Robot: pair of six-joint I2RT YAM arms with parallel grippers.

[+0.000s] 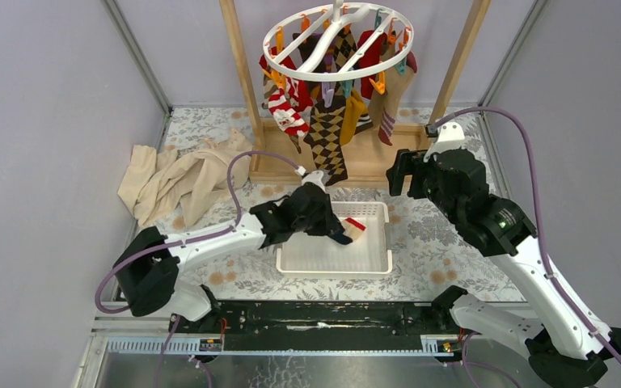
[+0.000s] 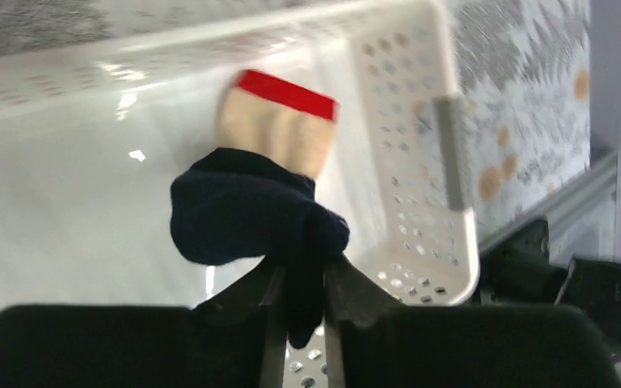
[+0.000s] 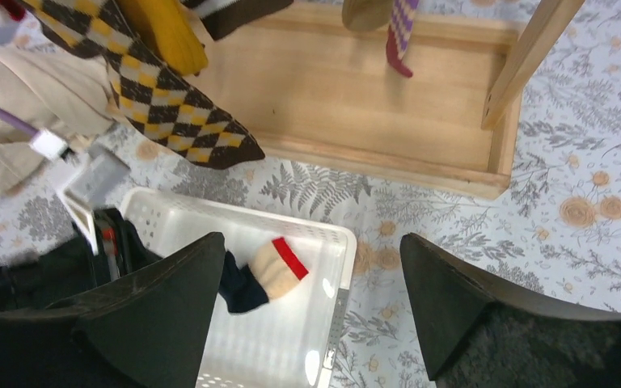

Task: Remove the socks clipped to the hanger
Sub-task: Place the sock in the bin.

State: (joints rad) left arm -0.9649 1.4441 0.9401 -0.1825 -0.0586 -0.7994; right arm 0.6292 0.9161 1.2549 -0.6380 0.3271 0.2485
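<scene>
Left wrist view puts the left gripper [image 2: 301, 275] nearest, its two black fingers nipped on the dark toe of a small navy, beige and red-cuffed sock [image 2: 268, 166]. The sock hangs over the white perforated plastic basket [image 2: 404, 121], inside the right-hand wall, and whether its cuff touches the floor of the basket cannot be told. From above, that arm reaches over the basket's left rim, on a floral-patterned tablecloth [image 1: 437, 234]. No other sock shows in the basket.

Further out, the right gripper [image 3: 309, 242] hovers with its jaws spread wide and nothing between them, above the basket's far right corner and just short of the wooden rack frame [image 3: 356, 105]. A crumpled beige cloth [image 1: 178, 182] lies on the table to the left, apart from the work.

At the far end, the white round plastic hanger [image 1: 329, 47] hangs from the rack's top, and the colourful socks [image 1: 327, 133], red-and-white striped, brown argyle, mustard yellow and purple-striped among them, dangle from its orange and teal clips.

By my reading the job is barely begun: one sock is off and about to be dropped, and nearly the whole ring is left to strip. The open right claw looks placed to take the next one.
</scene>
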